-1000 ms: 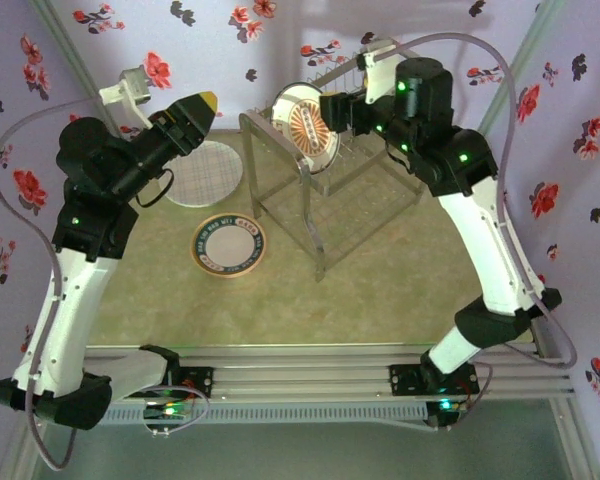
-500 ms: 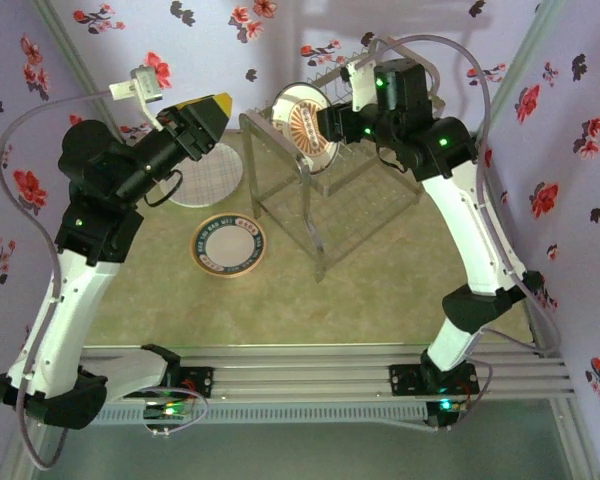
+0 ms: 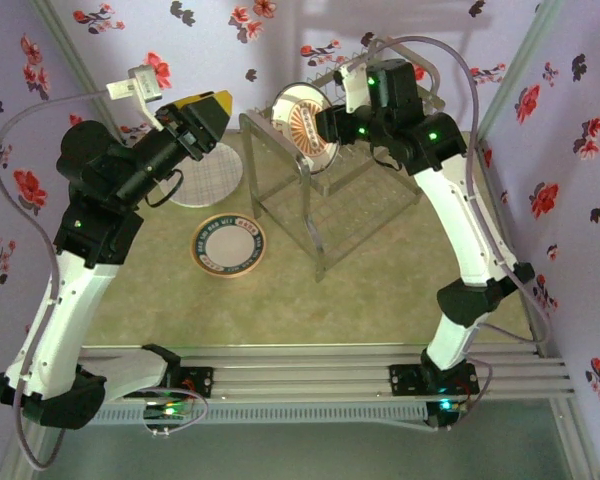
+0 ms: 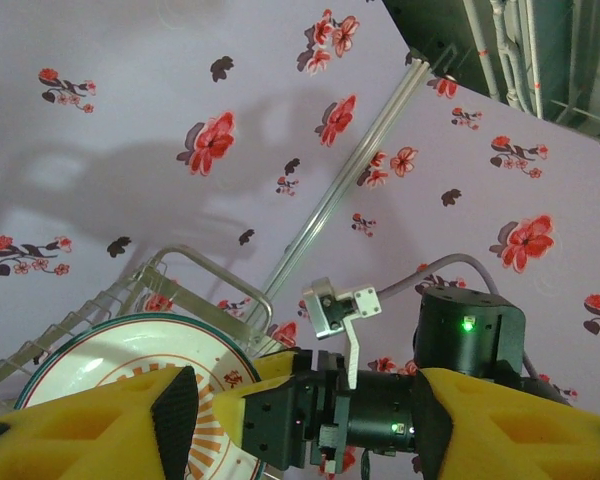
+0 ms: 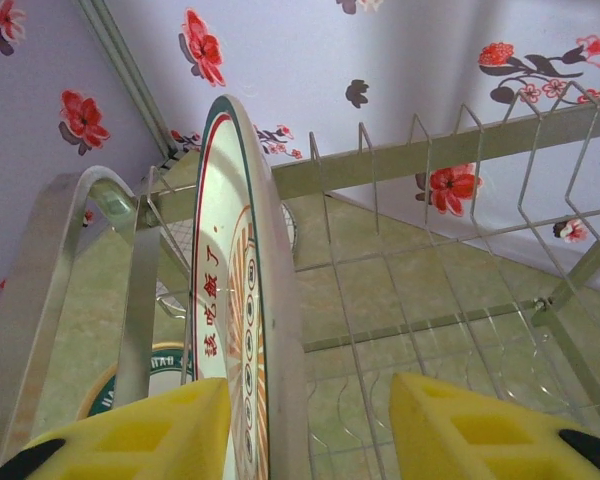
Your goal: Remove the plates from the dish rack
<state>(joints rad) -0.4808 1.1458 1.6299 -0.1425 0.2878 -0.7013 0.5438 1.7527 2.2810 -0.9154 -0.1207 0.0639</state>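
Currently right gripper straddles the racked plate, jaws not yet clamped, for lifting; left gripper hovers parted, empty.

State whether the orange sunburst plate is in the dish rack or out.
In: the sunburst plate stands on edge in wire slots of the dish rack, right end effector straddling the plate.

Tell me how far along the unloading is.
Done: a grid plate and a dark-rimmed plate lie flat on the table. In hand: the right gripper straddles the rim of the sunburst plate, upright in the dish rack, jaws not yet tight. The left gripper hangs open and empty. Left: lifting that plate out and setting it down.
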